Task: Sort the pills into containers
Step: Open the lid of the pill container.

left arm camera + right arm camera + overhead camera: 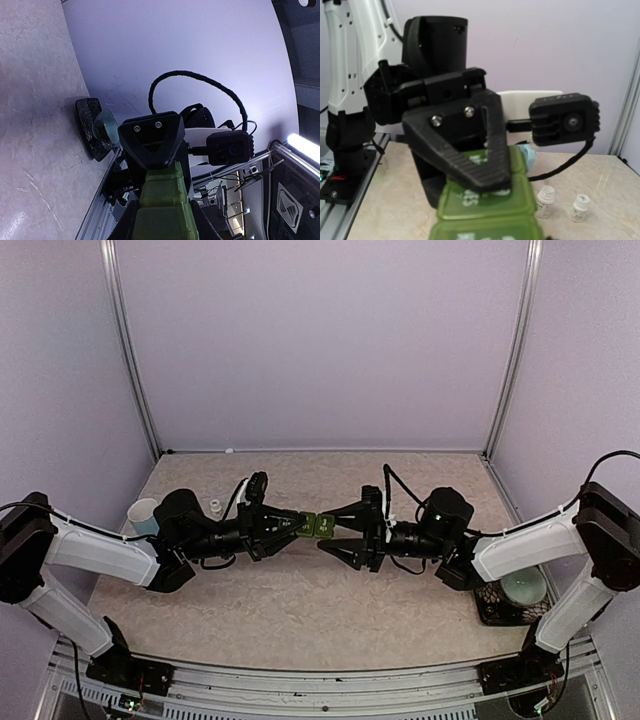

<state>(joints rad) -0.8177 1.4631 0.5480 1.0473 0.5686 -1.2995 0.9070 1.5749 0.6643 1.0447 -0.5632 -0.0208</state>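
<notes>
The dark green pill-box strip (316,525) hangs in the air at the middle of the top view, above the table (300,590), between the two arms. The left gripper (290,524) has its fingers pressed onto the strip's left end. The right gripper (330,535) has its fingers spread, with one finger (150,140) lying on the strip's other end; whether it pinches cannot be told. A light blue mug (143,515) stands at the left and a pale green bowl (522,588) at the lower right.
</notes>
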